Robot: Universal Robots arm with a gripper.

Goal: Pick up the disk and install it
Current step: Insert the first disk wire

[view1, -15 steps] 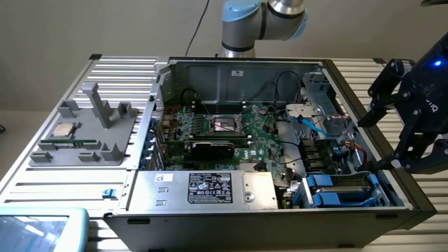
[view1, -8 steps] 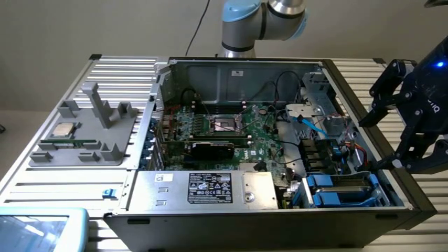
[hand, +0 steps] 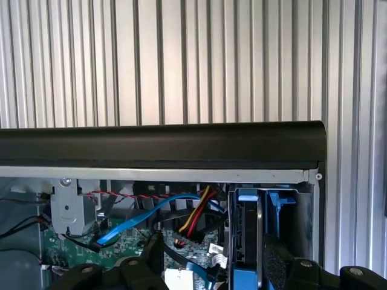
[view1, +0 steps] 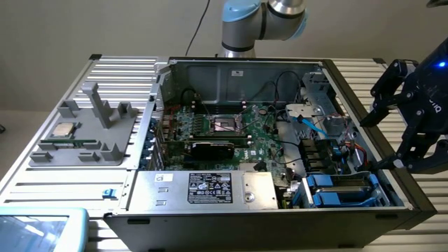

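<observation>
Here the gripper (view1: 383, 142) hangs wide open, empty, over the case (view1: 341, 86) rim at the exterior view's right. The disk (view1: 336, 182) sits in the near corner close by; squaring up over it seems wise.

You see a ribbed matt metal surface (view1: 63, 184), a smooth black case rim (hand: 163, 145), and blue plastic rails (hand: 248, 196).

exterior: high, overlooking open case (view1: 238, 79) | wrist: close | shared: drive bay (view1: 343, 190) (hand: 275, 202)

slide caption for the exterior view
Open black robot gripper hovers by an open black computer case, near its blue plastic drive bays.
</observation>
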